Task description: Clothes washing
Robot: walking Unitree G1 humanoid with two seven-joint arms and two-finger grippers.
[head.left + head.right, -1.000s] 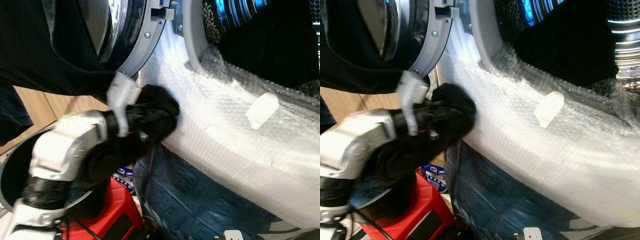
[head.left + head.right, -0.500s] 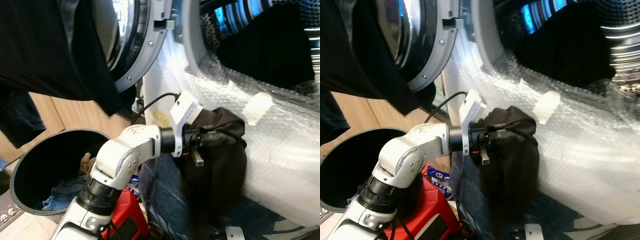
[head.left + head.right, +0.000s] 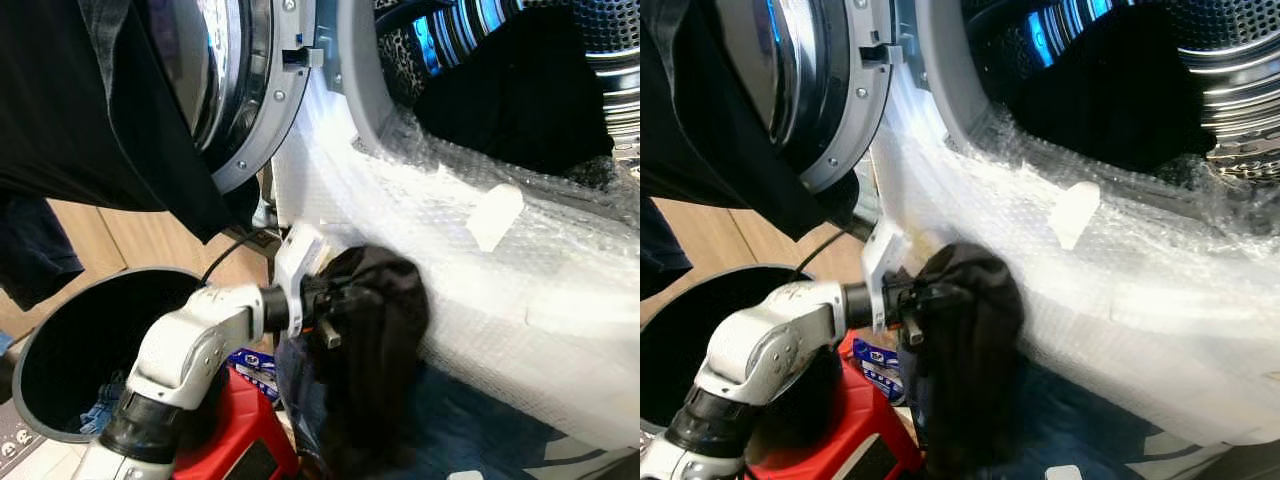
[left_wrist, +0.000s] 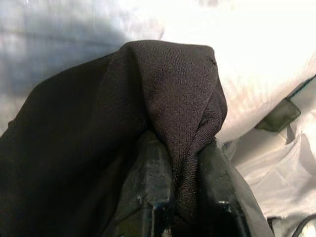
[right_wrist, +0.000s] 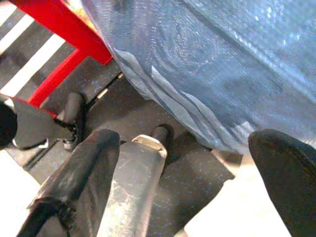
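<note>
Washing machine drum (image 3: pixel 520 60) open, with dark laundry lying inside at the mouth; metal ribs reflect blue. Round dark laundry bin (image 3: pixel 70 360) stands on the floor to the robot's left, with blue denim (image 3: pixel 100 415) low inside it. Left gripper (image 4: pixel 182 197) is clamped on a fold of a black garment (image 3: pixel 375 330); the garment hangs down from the gripper, just beside the bubble wrap (image 3: pixel 480 290) that covers the machine's front below the drum opening. Whether the cloth touches the wrap cannot be told. A strip of pale tape (image 3: pixel 493 216) sits on the wrap near the drum rim. Open machine door (image 3: pixel 240 90) stands above the left arm, with another black cloth (image 3: pixel 90 110) draped over it. Red stool (image 3: pixel 235 440) stands below the arm, beside the bin. Left wrist view adds the weave of the fabric pinched between both black fingers (image 4: pixel 155 182). Right wrist view gives the right gripper (image 5: pixel 187 182) with fingers apart, low over dark floor, near blue-tinted plastic sheeting (image 5: pixel 222 64) and red stool legs.
</note>
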